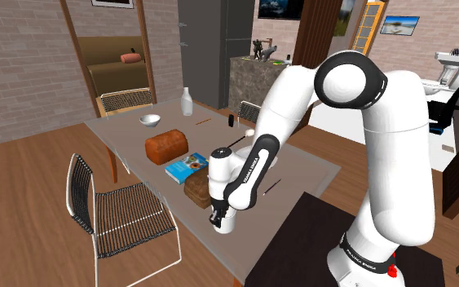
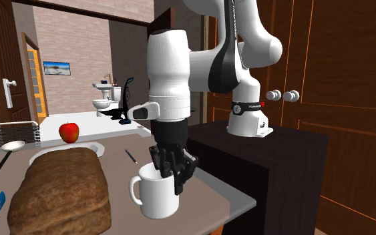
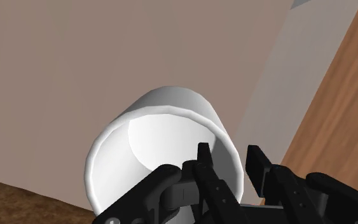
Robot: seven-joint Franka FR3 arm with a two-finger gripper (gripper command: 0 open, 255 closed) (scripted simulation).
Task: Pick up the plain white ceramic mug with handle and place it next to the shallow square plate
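Second exterior view: mug [image 2: 154, 197] stands upright on the table [image 2: 210, 181], close to its near edge, just right of the loaf [image 2: 59, 193] in that view. Handle points to that view's left, toward the loaf and away from the gripper [image 2: 176, 180].

Handling: looks like rigid glazed ceramic, so probably slick, moderately heavy and chippable. No give, so don't knock it on the table. Best holds are the side wall at the rim, or across the body. The handle looks too narrow for these fingers. A rim pinch sits off-centre, so the mug may swing or slip when lifted.

Wrist view: gripper [image 3: 229, 167] straddles the mug [image 3: 158, 137] wall, one finger inside the cup, one outside. Jaws are narrow and still apart, with a gap around the rim wall. I don't read that as a grasp yet.

Arm pose: in the shoulder view the arm arches up from the stand, elbow high, forearm folding down, hand pointing nearly straight down at the table's near edge, gripper [image 1: 219, 222] low.

Plate [image 2: 96, 148] lies farther back, an apple [image 2: 69, 131] just behind it, well apart from the mug.
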